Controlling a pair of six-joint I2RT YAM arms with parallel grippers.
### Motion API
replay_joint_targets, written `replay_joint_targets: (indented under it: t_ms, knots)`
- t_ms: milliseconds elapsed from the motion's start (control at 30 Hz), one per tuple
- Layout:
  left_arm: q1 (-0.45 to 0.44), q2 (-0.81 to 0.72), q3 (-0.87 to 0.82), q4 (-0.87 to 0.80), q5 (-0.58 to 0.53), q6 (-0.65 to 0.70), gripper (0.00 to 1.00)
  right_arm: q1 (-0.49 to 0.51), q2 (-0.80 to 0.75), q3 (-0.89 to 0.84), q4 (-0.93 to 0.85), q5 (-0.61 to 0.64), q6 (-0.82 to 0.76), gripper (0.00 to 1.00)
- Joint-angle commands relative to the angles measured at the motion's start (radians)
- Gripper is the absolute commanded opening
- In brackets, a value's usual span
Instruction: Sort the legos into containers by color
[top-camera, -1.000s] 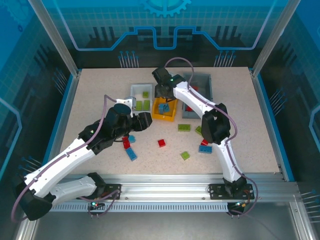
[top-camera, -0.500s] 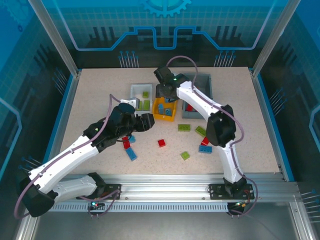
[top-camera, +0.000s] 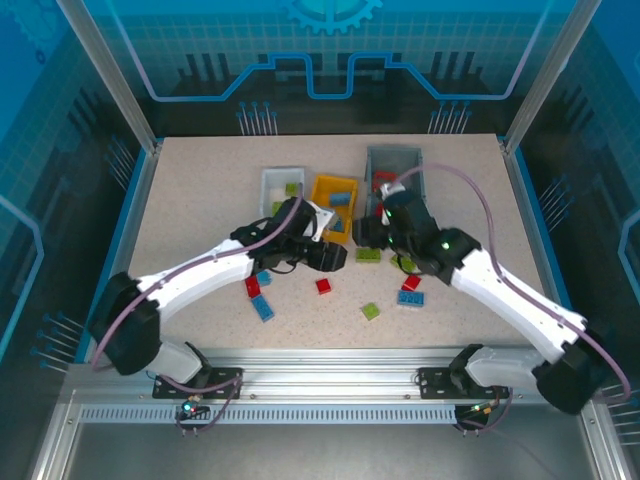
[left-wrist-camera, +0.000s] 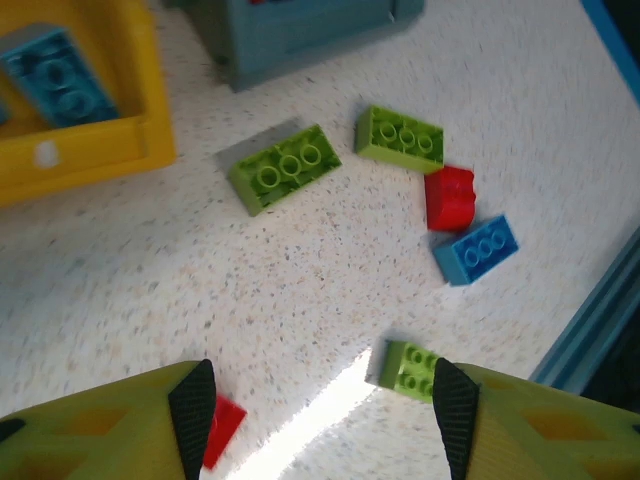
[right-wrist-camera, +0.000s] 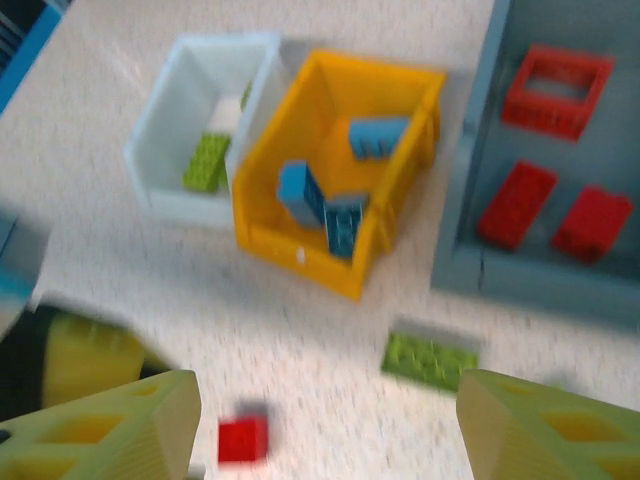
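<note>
Left hand (left-wrist-camera: 322, 425): fingers spread wide and released, with bare tabletop (left-wrist-camera: 300, 290) seen between them. From the top camera it is seen low over the middle of the tabletop, just in front of the orange-yellow bin (top-camera: 338, 181).

Right hand (right-wrist-camera: 325, 420): likewise released, fingers wide apart. From the top camera it is seen close beside the left hand, near the front end of the grey bin (top-camera: 395, 153).

Bins are set in a row at the far side: the white bin (right-wrist-camera: 160, 165) on the left, the orange-yellow bin touching it, and the grey bin on the right.

Sorted so far, as noted in the right wrist view:
- a green brick (right-wrist-camera: 205, 162) in the white bin
- blue bricks (right-wrist-camera: 330, 215) in the orange-yellow bin
- red bricks (right-wrist-camera: 515, 205) in the grey bin

Loose on the tabletop, as noted in the left wrist view:
- two long green bricks (left-wrist-camera: 285, 168), near each other
- a red brick (left-wrist-camera: 449, 197) touching a blue brick (left-wrist-camera: 477, 248)
- a small green brick (left-wrist-camera: 412, 367) by the right finger
- a red piece (left-wrist-camera: 222, 430), partly hidden by the left finger

More loose bricks (top-camera: 258, 298) in red and blue are seen under the left arm from the top camera.
</note>
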Motion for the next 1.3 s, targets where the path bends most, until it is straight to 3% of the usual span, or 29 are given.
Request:
replay_joint_targets:
  t_ms: [0,167,333,967,1100,1267]
  knots:
    - [-0.032,0.09,0.039,0.14,0.103,0.265,0.64,0.005,-0.165,-0.115,-0.004,-0.069,0.001,0.71]
    - [-0.059,0.261,0.119,0.183,0.056,0.424,0.66,0.004,-0.389,-0.194,-0.134,-0.048,0.04,0.74]
    - [-0.076,0.376,0.19,0.197,-0.019,0.525,0.67,0.002,-0.491,-0.178,-0.213,-0.013,0.048,0.75]
    - [-0.104,0.64,0.425,0.062,-0.155,0.722,0.68,-0.006,-0.557,-0.141,-0.276,-0.002,0.074,0.77]
    - [-0.107,0.679,0.465,0.028,-0.154,0.718,0.62,-0.008,-0.561,-0.139,-0.276,0.007,0.079,0.77]
    - [-0.115,0.666,0.443,0.023,-0.149,0.714,0.37,-0.006,-0.562,-0.139,-0.279,0.013,0.085,0.77]
